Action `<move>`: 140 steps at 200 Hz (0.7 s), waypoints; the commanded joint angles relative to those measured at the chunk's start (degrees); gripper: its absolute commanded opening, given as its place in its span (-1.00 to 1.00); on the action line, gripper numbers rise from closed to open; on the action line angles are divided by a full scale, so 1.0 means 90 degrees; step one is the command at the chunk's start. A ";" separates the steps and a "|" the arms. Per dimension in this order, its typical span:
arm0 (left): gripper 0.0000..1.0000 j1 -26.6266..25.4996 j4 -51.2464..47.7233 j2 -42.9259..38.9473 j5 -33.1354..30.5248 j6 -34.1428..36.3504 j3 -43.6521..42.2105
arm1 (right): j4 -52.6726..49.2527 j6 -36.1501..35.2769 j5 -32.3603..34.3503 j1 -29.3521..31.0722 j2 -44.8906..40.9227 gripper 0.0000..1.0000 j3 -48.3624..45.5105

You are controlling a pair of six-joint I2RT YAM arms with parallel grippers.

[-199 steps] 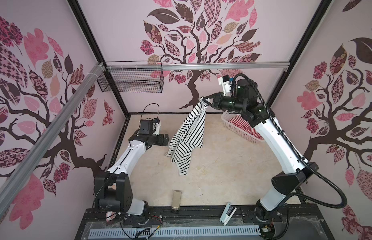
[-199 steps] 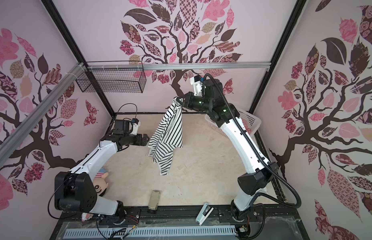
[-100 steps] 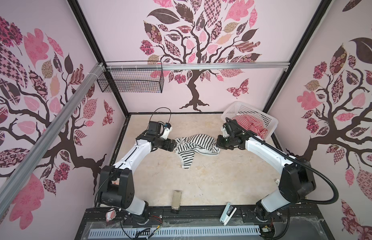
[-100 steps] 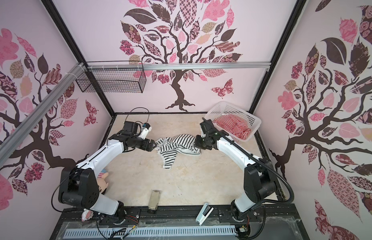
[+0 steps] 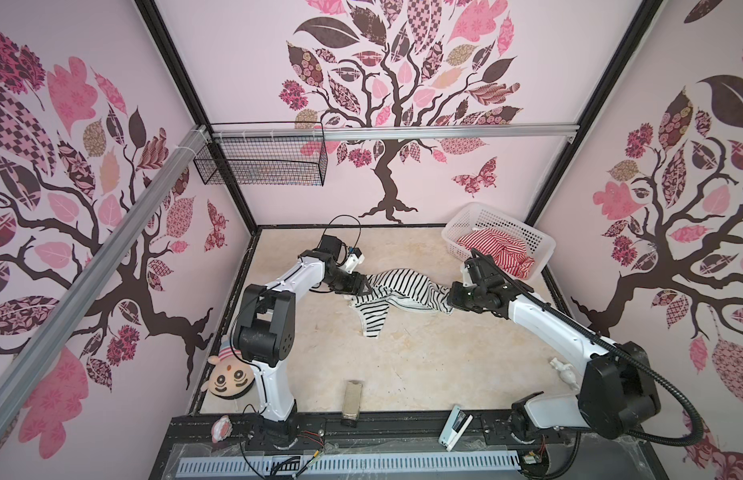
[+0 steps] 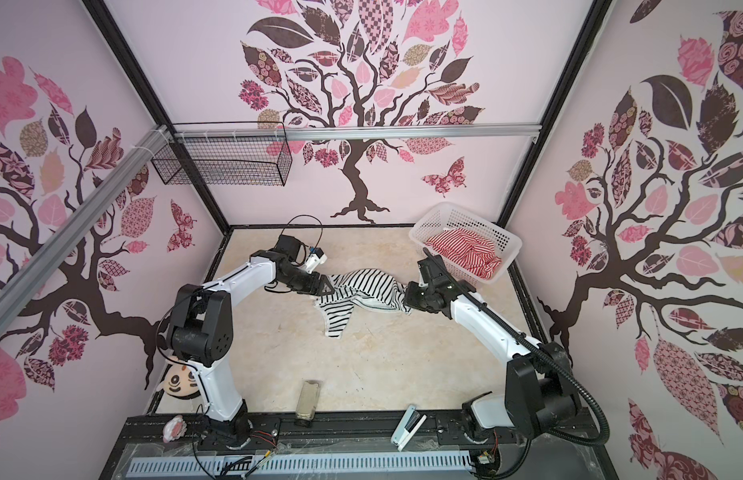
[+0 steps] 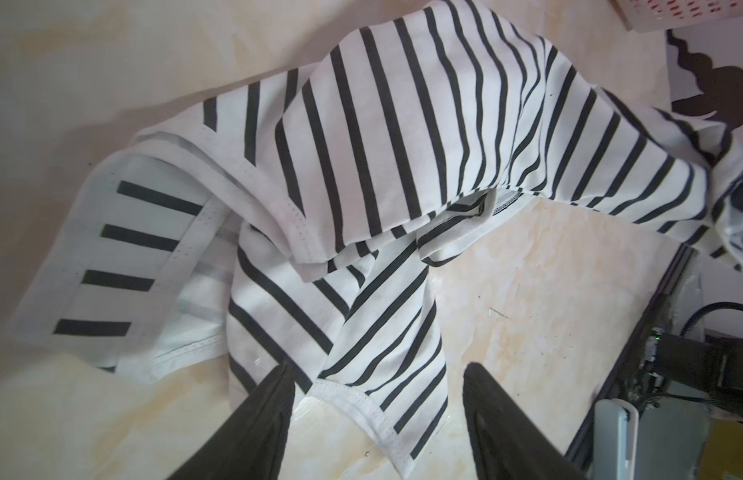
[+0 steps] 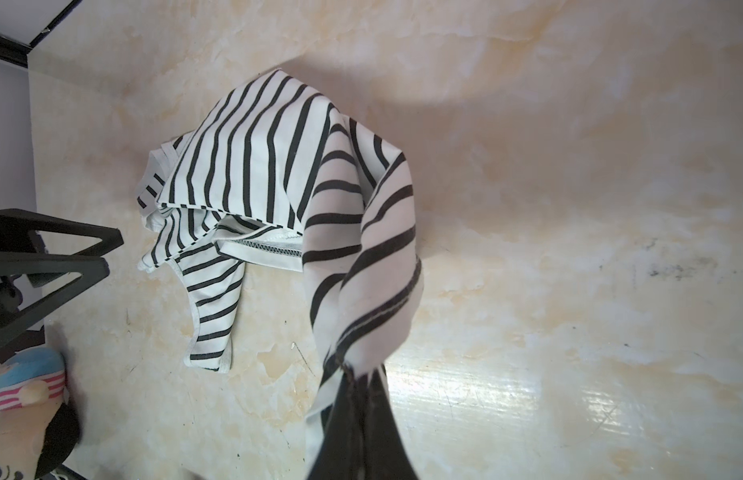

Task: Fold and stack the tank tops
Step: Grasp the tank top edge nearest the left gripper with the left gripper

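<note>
On the marbled tabletop [image 5: 424, 365] the black-and-white tank top [image 5: 407, 286] lies crumpled, its long axis running arm to arm. The right gripper [image 8: 361, 374] is clamped on one end; the left gripper [image 7: 377, 372], jaws apart, straddles the trim at the other. The red-and-white tank top [image 5: 500, 251] sits in the basket [image 5: 459, 224].

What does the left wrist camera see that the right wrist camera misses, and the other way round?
Only the left wrist view: a corner of the white basket, and the left tool open, its fingers either side of the trimmed edge of the black-and-white tank top. Only the right wrist view: a plush doll, and a close look at the right tool pinched shut on a bunch of that top. Both: the same tank top crumpled on the beige table.
</note>
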 commanded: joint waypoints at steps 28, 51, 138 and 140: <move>0.34 0.0078 -0.0235 0.0406 0.0414 -0.0890 0.0570 | 0.0196 0.0144 -0.0109 -0.0028 -0.0210 -1.00 -0.0112; 0.33 0.0077 -0.0199 0.0686 0.0432 -0.1088 0.0742 | 0.0307 0.0195 -0.0158 -0.0027 -0.0190 -1.00 -0.0181; -0.02 0.0488 -0.0355 0.1693 0.1497 -0.2030 0.1310 | 0.0387 0.0294 -0.0198 -0.0035 -0.0212 -1.00 -0.0331; -0.02 0.0502 -0.0348 0.1708 0.1527 -0.2054 0.1309 | 0.0387 0.0288 -0.0194 -0.0030 -0.0209 -1.00 -0.0334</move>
